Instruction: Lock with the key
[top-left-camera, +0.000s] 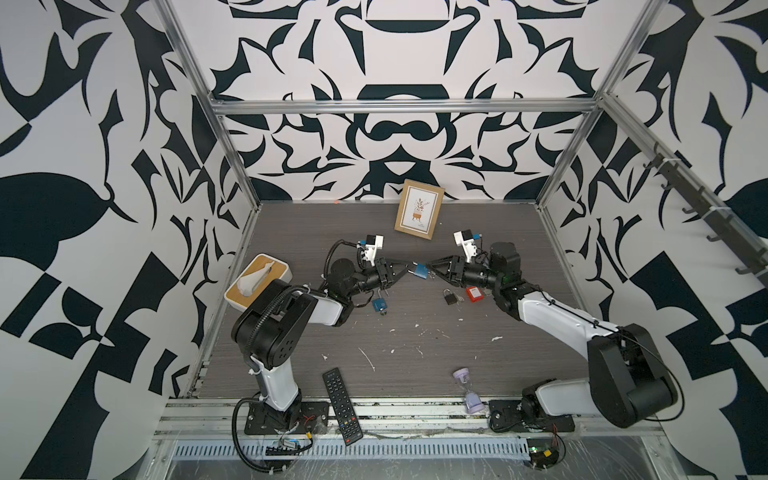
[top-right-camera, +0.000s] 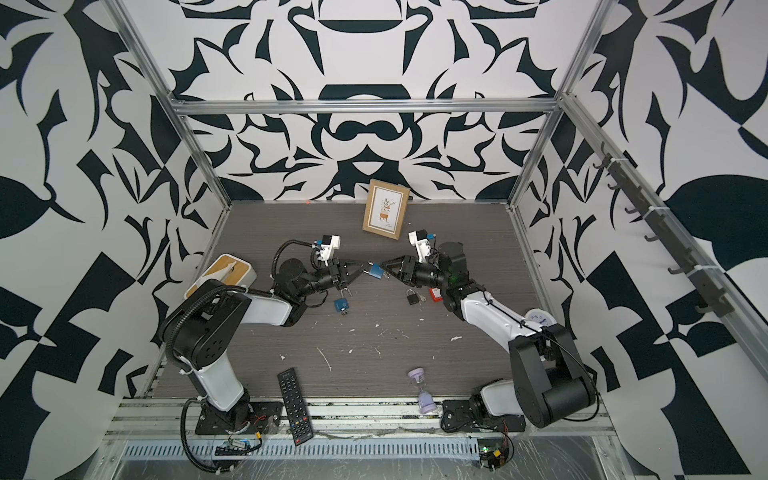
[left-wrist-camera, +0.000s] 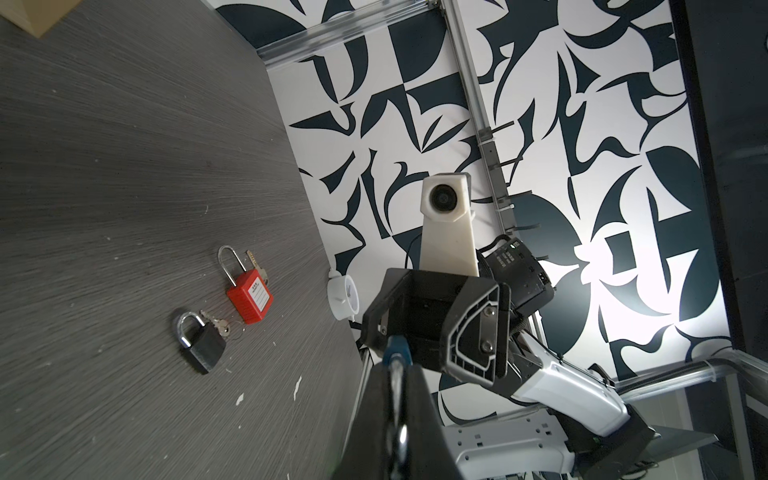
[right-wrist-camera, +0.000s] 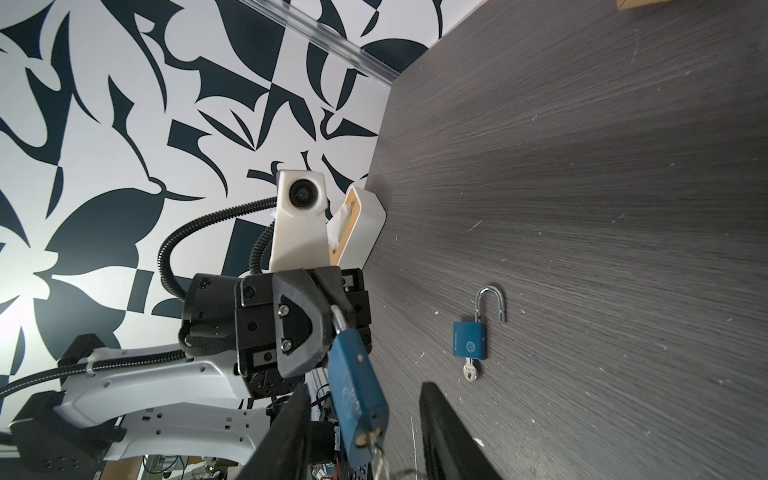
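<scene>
Padlock (top-left-camera: 420, 271) in blue hangs in mid-air over the middle of the bench (top-left-camera: 415, 353), between both arms. Left gripper (top-left-camera: 408, 267) has its jaws pinching the shackle. Right gripper (top-left-camera: 431, 269) has its jaws spread either side of the lock body, and the key (right-wrist-camera: 372, 437) sits in the keyhole.

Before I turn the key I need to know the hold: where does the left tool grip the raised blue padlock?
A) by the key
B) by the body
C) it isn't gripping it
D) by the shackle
D: in the right wrist view the left tool is shut on the shackle, and the body of the padlock sticks out beyond its tips.
</scene>
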